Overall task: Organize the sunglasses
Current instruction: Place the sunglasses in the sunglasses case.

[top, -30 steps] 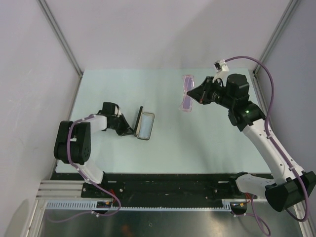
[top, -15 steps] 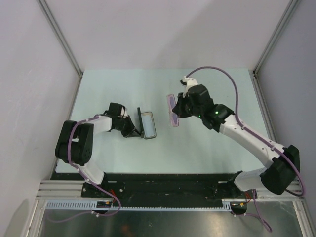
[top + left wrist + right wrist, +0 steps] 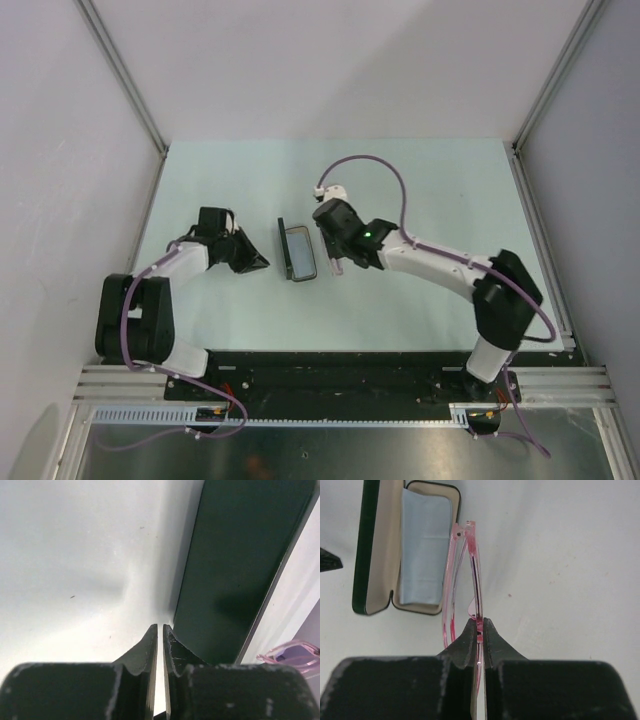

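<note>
While the black oblong hard-shell case [image 3: 417, 611] lies open on the pale mint table [image 3: 430, 190], its dark lid [image 3: 240, 565] stands up along the hinge side. The cream-lined tray holds a light blue oblong cloth [image 3: 425, 545] lying flat inside. Small sunglasses [image 3: 474, 570], with a thin translucent pink frame and purple-tinted lenses, sit just beside the case on the tray side, away from the lid. Seen edge-on in the right wrist view, they run roughly parallel to the case's long rim. Right gripper [image 3: 480, 626]: fingers clenched on the bridge of the sunglasses, the far end of the frame pointing past the case's upper corner. Cannot tell whether the sunglasses touch the table. Left gripper [image 3: 160, 629]: on the opposite side of the case, just beside the lid's outer face, tips low near the table. Its fingers are drawn almost together with only a thin slit between the tips, grasping nothing. From the left wrist view a corner of the sunglasses shows beyond the lid's far edge.
</note>
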Robot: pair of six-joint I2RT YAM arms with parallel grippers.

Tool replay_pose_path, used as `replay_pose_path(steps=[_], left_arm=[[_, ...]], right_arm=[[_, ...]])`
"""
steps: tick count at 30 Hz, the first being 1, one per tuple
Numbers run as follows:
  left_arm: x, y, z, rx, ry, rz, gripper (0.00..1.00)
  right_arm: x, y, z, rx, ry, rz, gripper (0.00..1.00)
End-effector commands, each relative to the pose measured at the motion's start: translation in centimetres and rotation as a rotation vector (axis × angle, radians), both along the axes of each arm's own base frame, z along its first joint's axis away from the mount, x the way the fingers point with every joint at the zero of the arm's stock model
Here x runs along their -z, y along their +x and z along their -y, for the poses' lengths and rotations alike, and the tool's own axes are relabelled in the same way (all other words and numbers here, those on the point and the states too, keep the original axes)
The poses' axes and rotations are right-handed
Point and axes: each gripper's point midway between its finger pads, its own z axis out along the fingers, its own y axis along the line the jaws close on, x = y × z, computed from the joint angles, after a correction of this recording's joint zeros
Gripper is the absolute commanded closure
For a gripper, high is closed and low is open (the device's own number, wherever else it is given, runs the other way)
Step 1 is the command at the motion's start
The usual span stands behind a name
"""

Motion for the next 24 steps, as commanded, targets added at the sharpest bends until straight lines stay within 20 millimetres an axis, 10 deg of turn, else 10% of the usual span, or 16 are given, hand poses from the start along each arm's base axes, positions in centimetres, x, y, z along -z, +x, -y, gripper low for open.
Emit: replay_pose_path(steps=[1,9,24], left_arm=[[-2.9,1.3,-2.2,-0.041,0.090,0.092,0.87],[-5.3,2.4,-5.6,-0.111,0.189,0.171,0.80],[-5.4,2.2,-6.2,-0.122,0.198,0.180,0.76]], right_arm=[[-0.7,1.9,-2.2,0.079,-0.058,0.073,1.00],[0.5,2.7,-6.5,0.199,-0.086,0.005,1.00],[4.8,3.9,-7.5,0.292,-0.176,-0.087,1.00]])
